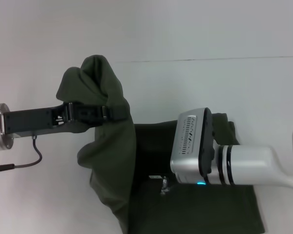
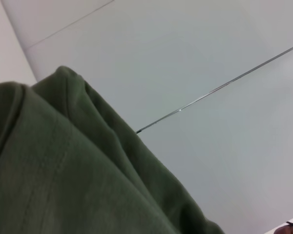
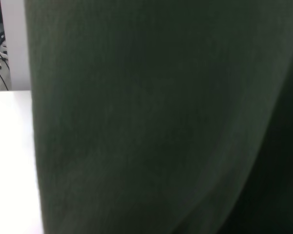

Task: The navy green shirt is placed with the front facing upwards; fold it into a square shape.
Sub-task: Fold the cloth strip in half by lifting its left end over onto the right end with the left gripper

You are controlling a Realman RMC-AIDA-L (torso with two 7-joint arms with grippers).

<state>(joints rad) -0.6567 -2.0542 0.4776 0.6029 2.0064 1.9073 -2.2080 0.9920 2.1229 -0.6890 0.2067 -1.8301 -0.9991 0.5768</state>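
While the left end effector holds a bunched edge of the shirt clamped and raised over the desk, carry it across evenly. Right end effector is low down at the flat part; fingers hidden, cannot tell whether they grip the shirt.

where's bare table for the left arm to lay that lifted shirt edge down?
Bare table lies beyond the navy green shirt and past its far-right corner, plus a strip under the left gripper. Centre and near right are crowded: flat shirt with the right gripper over it.
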